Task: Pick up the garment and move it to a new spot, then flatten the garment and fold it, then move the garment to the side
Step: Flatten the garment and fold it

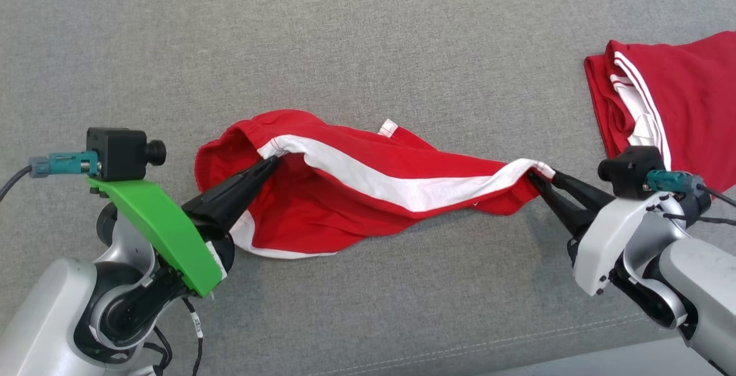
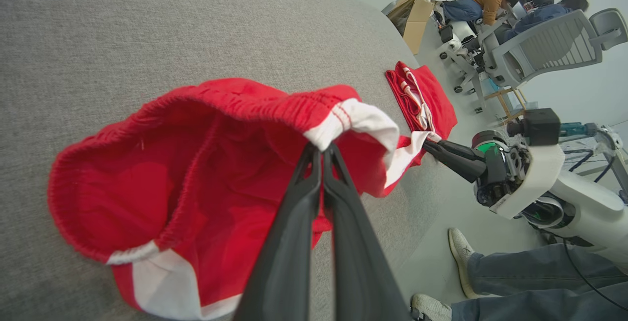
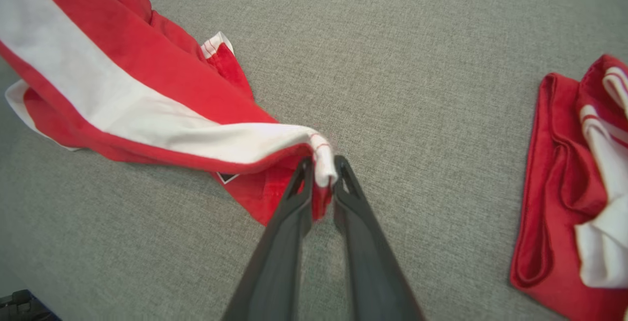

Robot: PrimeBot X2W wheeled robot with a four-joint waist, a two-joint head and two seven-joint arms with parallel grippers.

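Head view, looking down. Nearest, at 8 o'clock, the left gripper (image 1: 270, 163) reaches toward 2 o'clock from under a green bracket. Its two dark fingers are pressed together on the waistband (image 2: 221, 95) of the red shorts (image 1: 356, 192), at the point where the white stripe (image 1: 402, 183) begins. At 4 o'clock the right gripper (image 1: 536, 176) points toward 10 o'clock. Its fingers stand narrowly apart with the stitched white hem at the stripe's other end pinched between the tips.

The shorts lie at the centre of the grey fabric surface (image 1: 368, 31), stretched from 9 o'clock to 3 o'clock between the two grippers. The gripped ends are raised slightly. The waistband gapes open at the left end, and the white stitched hem of the other leg sticks out at the far edge.

Further off, at 2 o'clock, a second red garment (image 1: 678, 88) with white stripes lies folded, well apart from the shorts.

In the left wrist view, a person's jeans and pale shoes (image 2: 461, 252) show at 4 o'clock beside the surface, and an office chair (image 2: 544, 46) stands far off at 1 o'clock.
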